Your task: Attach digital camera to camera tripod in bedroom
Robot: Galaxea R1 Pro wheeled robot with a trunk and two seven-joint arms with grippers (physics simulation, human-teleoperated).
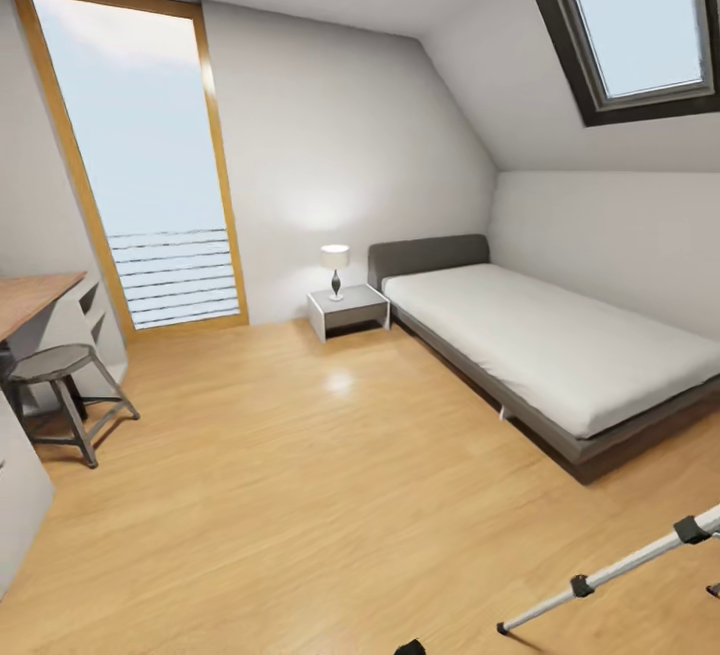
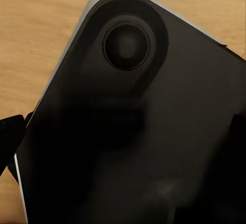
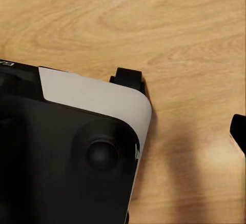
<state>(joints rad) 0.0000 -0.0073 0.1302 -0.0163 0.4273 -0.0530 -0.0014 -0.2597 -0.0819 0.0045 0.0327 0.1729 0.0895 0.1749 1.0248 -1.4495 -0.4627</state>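
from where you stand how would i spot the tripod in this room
Start at the grey bed along the right wall, then look down to the wood floor near its foot. The tripod shows there as slanted silver legs with black joints and feet, unlike the dark, squat stool opposite.

- The bedroom floor is light honey wood with faint plank grain
- Walls and sloped ceiling are pale grey
- The tall window frame is warm wood; the skylight frame is dark grey-brown
- The bed has a dark grey base and pale grey mattress
- The camera tripod leg is silver with black joints and foot
- The stool is grey
- The robot base is black with a white edge
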